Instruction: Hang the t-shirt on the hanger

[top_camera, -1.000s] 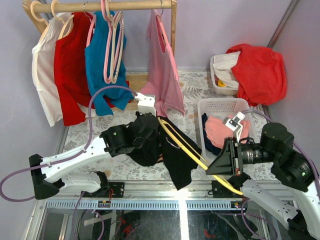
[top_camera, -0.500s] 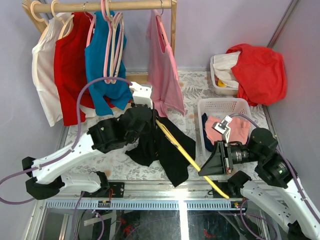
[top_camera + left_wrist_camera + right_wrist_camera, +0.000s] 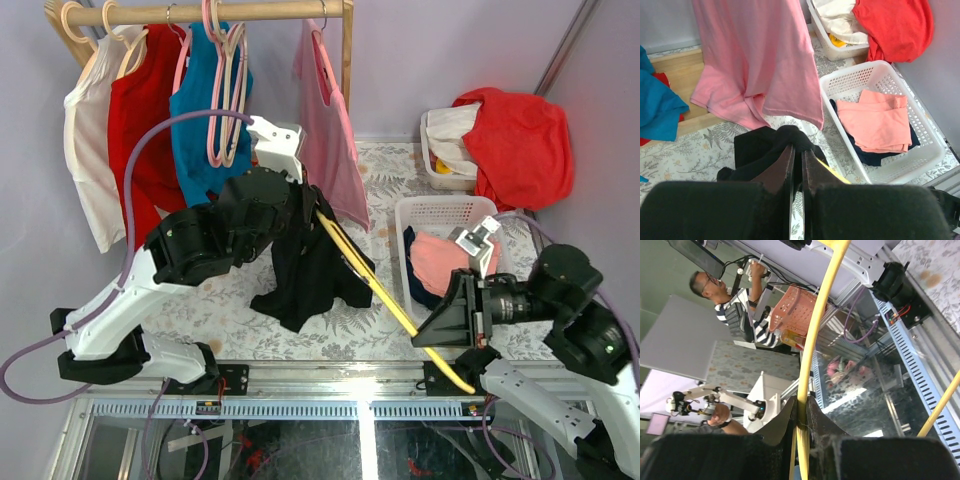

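T-shirt [image 3: 312,268] hung from the left gripper [image 3: 797,150], hanger [image 3: 366,283] slanted into it.

The left gripper's tips are buried in black cloth and its jaws are pinched shut on the t-shirt, which is bunched and draped above the table [image 3: 200,300]. Whether its hem touches cannot be told. The hanger's upper end is hidden in the cloth and its hook cannot be made out. A yellow bar is clamped between the closed jaws of the right gripper [image 3: 801,409], and the lower end sticks out past that gripper in the top view. A folded salmon garment [image 3: 440,262] is laid over dark cloth [image 3: 412,283] in the near basket [image 3: 415,212]. White cloth is held in the far bin [image 3: 432,168], half covered by a red garment [image 3: 520,140].
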`<state>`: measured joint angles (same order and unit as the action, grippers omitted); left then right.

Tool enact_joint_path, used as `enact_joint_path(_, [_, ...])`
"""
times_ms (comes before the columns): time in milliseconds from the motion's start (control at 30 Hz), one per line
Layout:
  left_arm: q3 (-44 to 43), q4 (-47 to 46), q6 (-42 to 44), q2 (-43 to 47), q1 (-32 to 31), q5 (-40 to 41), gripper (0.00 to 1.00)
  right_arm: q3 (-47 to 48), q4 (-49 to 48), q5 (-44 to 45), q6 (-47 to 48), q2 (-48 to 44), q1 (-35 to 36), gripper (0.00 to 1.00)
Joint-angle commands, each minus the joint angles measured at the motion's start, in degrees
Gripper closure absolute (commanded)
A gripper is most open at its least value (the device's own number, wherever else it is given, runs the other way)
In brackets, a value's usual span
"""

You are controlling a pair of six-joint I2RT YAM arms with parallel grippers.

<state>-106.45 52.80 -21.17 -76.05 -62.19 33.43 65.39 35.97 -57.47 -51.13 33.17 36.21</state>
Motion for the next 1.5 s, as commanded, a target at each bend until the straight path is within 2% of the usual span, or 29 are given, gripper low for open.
enact_joint_path(0, [-6.3, 3.9, 3.6, -1.5, 0.1, 1.7, 1.00, 11.6, 21.6, 3.5, 9.0, 3.0, 0.0, 1.00])
enact_joint_path(233, [-1.8, 3.8, 3.0, 0.0, 0.1, 5.3, 1.00, 20.5, 34.1, 11.6, 15.9, 5.8, 0.0, 1.00])
enact_joint_path(667, [9.0, 6.0, -1.1, 4.2, 1.3, 16.5, 1.00, 28.7, 42.4, 17.4, 20.2, 9.9, 1.5, 1.00])
enact_joint_path(967, [13.0, 4.2, -1.6, 5.5, 1.8, 16.0, 1.00, 34.1, 47.4, 26.6, 19.5, 11.0, 6.1, 1.00])
enact_joint_path(1067, [14.1, 2.6, -0.6, 5.9, 1.8, 13.1, 1.00, 32.7, 47.2, 30.2, 17.9, 10.0, 8.1, 1.00])
enact_joint_path(1333, [22.3, -8.7, 5.1, 4.7, 1.7, -7.6, 1.00, 23.3, 44.0, 31.2, 13.2, 3.2, 8.9, 1.00])
enact_joint_path(1467, [26.9, -12.4, 5.3, 2.8, 0.9, -13.7, 1.00, 20.7, 43.9, 32.2, 10.0, -0.1, 9.2, 1.00])
